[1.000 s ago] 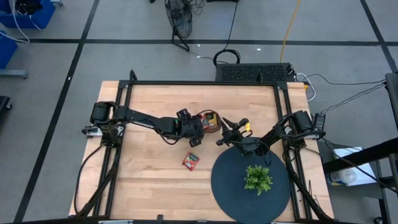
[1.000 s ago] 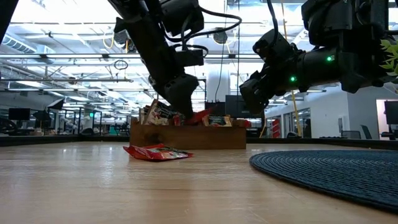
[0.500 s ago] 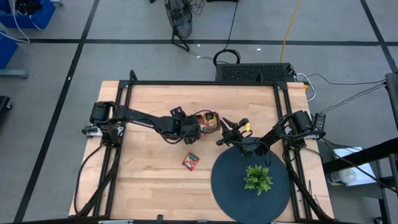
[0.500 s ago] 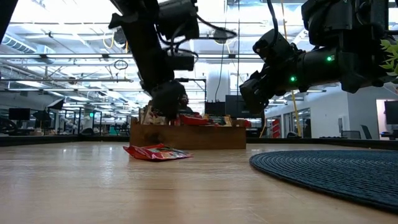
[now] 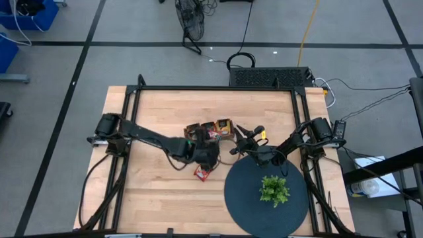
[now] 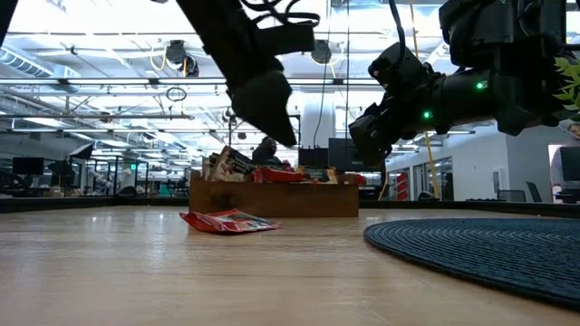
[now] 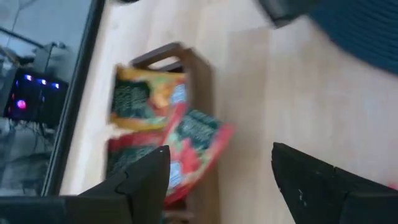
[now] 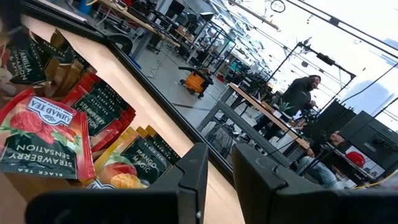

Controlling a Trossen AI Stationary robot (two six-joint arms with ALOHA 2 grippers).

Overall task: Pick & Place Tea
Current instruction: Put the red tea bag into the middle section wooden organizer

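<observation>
**Left claw hangs wide open over the loose sachet beside the tray**

The left arm reaches long and low across the tabletop from its mount, wrist bent down, and its claw hovers just on the near side of the wooden tray. From table height, that left claw is up in the air, clear of the wood, pointing down and tilted. Its fingers are spread wide with nothing between them.

Just beside the tray, on its near side, a loose red tea sachet lies flat on the tabletop; from above the sachet peeks out right under the left claw.

The tray is stuffed: tea sachets stand and lean in its compartments, red ones mostly, with an orange mango one and a red strawberry one showing up close. Which compartment each sits in I can't tell.

The right arm waits on the other side of the tray, its claw held above the tabletop at the edge of the dark round mat, fingers nearly together and gripping nothing. A small green plant sits on that mat.
</observation>
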